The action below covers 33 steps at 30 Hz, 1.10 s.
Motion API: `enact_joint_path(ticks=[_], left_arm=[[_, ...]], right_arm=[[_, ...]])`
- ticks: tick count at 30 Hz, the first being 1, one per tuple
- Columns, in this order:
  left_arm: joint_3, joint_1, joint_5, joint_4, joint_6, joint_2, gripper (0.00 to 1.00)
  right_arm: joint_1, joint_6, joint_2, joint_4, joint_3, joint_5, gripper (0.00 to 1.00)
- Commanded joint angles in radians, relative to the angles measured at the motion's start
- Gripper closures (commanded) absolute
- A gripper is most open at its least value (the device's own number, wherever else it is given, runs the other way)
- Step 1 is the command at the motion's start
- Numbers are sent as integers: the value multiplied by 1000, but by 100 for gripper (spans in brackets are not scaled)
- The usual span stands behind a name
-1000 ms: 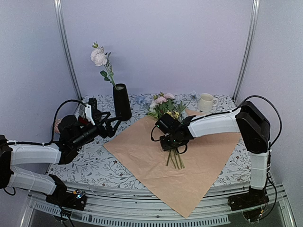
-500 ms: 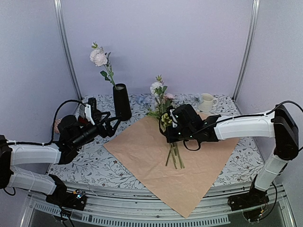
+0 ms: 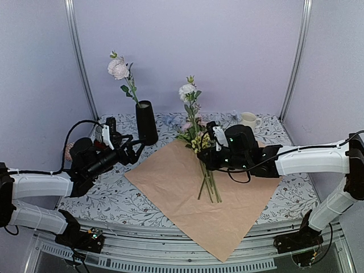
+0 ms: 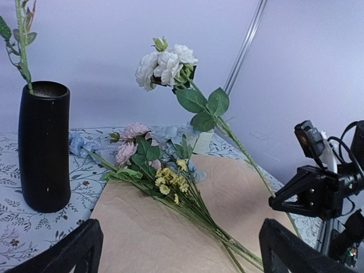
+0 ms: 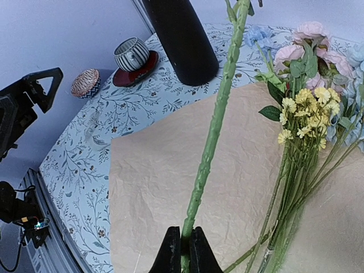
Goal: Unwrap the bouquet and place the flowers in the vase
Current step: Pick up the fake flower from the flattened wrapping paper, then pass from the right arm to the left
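Right gripper (image 5: 182, 245) clamps the stem of a white flower (image 3: 186, 91) upright over the paper (image 3: 170, 185) at centre. Left gripper (image 4: 181, 250), jaws apart, sits near the black vase (image 3: 146, 122), far left. Best to keep the stem vertical entering the narrow mouth.

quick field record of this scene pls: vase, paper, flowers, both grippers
vase: upright, one pale flower standing in it
paper: spread open, tan side up
remaining flowers: lying on the paper, stems bunched together
right gripper: shut on the stem of a white flower, held upright over the paper
left gripper: open, empty, beside the vase
task status: unwrapped; one flower in the vase, one in hand, the rest not yet moved
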Motion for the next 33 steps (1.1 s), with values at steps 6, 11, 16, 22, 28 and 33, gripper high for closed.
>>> enact_joint_path(ticks=[6, 11, 16, 22, 28, 33], left_arm=[[87, -20, 223, 0, -81, 3, 5], [145, -67, 353, 62, -133, 71, 12], [202, -150, 324, 106, -153, 138, 14], [264, -186, 302, 132, -196, 191, 31], [297, -192, 323, 149, -234, 231, 44], [299, -194, 314, 151, -246, 232, 54]], right_arm=[[-2, -72, -92, 176, -55, -172, 96], [2, -82, -111, 244, -77, -272, 96], [26, -104, -119, 288, -80, -323, 95], [78, -150, -121, 307, -80, -309, 95], [103, -170, -100, 309, -73, -318, 95], [117, -185, -93, 311, -72, -309, 95]])
